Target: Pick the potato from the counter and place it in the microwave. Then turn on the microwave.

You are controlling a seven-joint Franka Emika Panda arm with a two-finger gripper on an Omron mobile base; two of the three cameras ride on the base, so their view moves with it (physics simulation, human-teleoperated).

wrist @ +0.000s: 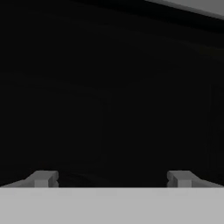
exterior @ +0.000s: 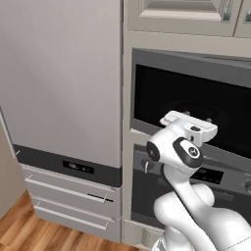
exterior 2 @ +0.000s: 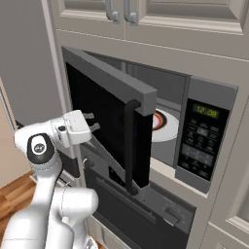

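The microwave (exterior 2: 204,121) is built into the cabinet wall, and its black glass door (exterior 2: 104,109) with the vertical black handle (exterior 2: 130,146) stands swung partly open. Through the gap I see the white plate (exterior 2: 163,129) with a red-and-black ring inside. My gripper (exterior 2: 92,122) is open with nothing between its fingers, pointing at the outer face of the door glass (exterior: 196,98) from close by. In the hand view the gripper (wrist: 111,178) faces black glass. The potato and the counter are out of view.
A tall grey fridge panel (exterior: 63,83) with drawers (exterior: 68,196) below it stands left of the microwave. An oven (exterior 2: 146,209) sits under the microwave, and cabinet doors (exterior 2: 146,12) hang above. The keypad (exterior 2: 200,146) is on the microwave's right.
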